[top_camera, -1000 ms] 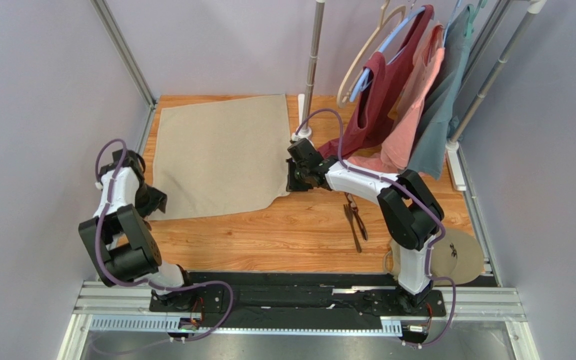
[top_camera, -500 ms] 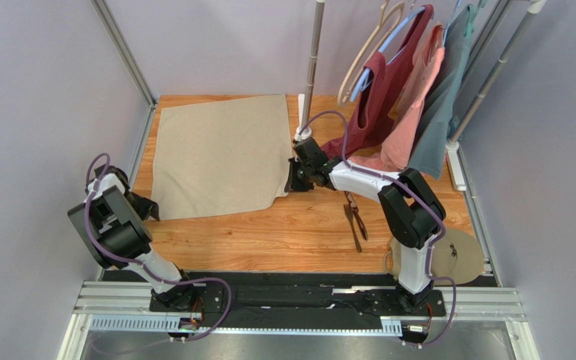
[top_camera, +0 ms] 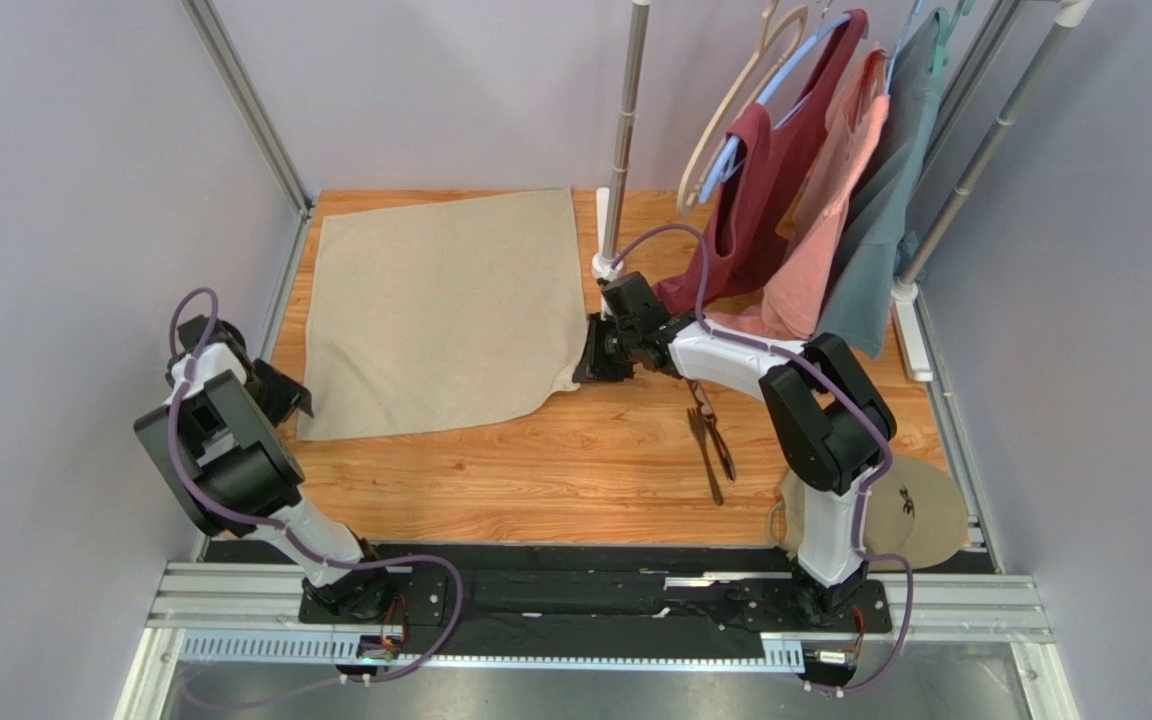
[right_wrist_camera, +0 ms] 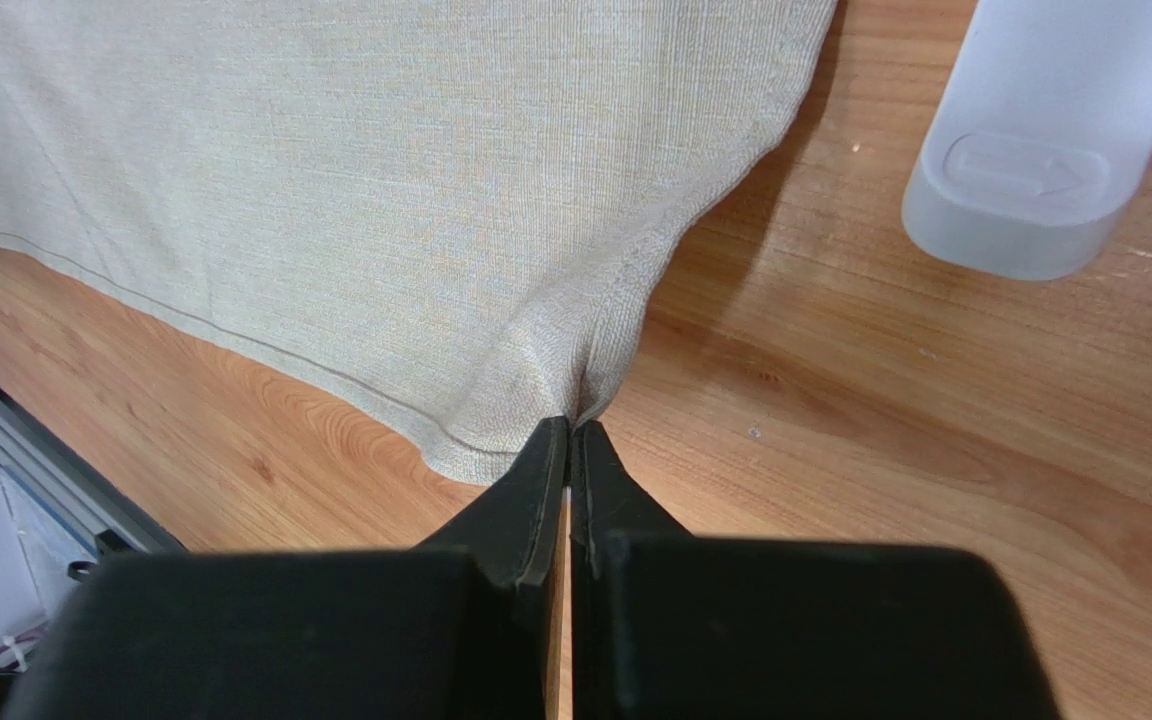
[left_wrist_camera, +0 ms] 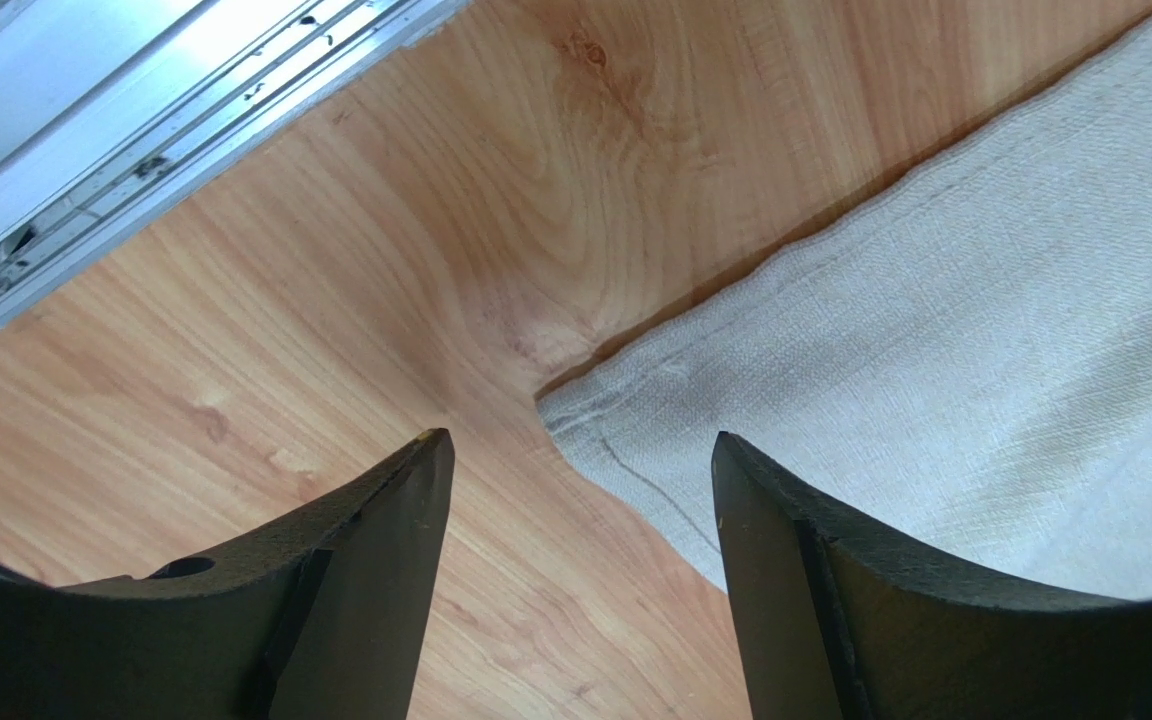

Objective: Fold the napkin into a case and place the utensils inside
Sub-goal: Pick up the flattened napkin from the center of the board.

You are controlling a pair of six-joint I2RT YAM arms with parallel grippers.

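At wrist level, right jaws clamp the napkin; left jaws gape apart near its corner.

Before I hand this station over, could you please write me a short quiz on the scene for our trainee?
1. True or false: the right gripper is shut on a corner of the napkin.
2. Where do the utensils lie? A) on the napkin; B) on the bare table, right of the napkin; C) under the napkin.
3. Fill in: the left gripper, at the napkin's near-left corner, is ____.
Key: 1 true; 2 B; 3 open.
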